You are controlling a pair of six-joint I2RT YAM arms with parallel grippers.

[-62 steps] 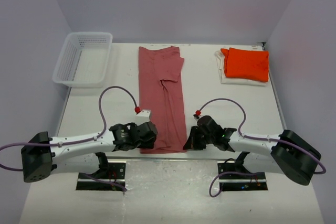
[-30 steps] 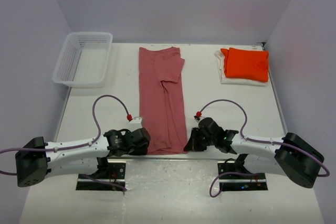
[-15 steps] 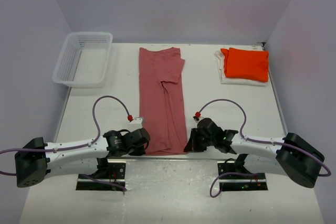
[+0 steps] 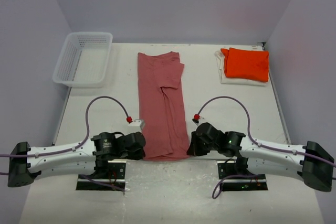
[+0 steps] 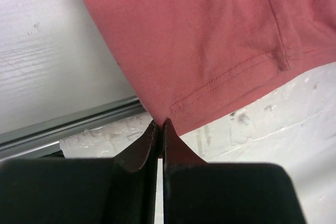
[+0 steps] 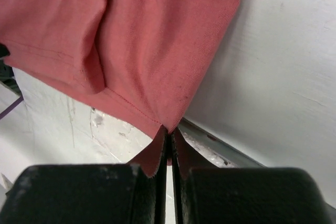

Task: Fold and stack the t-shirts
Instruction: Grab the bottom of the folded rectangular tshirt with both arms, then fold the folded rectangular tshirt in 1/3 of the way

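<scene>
Both arms were low at the near table edge. The left gripper [image 5: 160, 125] was clamped on the near-left hem corner of the rose-red t-shirt [image 4: 161, 103], and the right gripper [image 6: 169, 129] was pinched on its near-right corner. The shirt lay as a long narrow strip down the middle of the table [image 4: 121, 77], with its hem at the front edge. The orange t-shirt [image 4: 247, 64] sat folded on top of the white t-shirt [image 4: 239, 81] at far right. The mesh basket [image 4: 80, 82] was at far left, well apart.
</scene>
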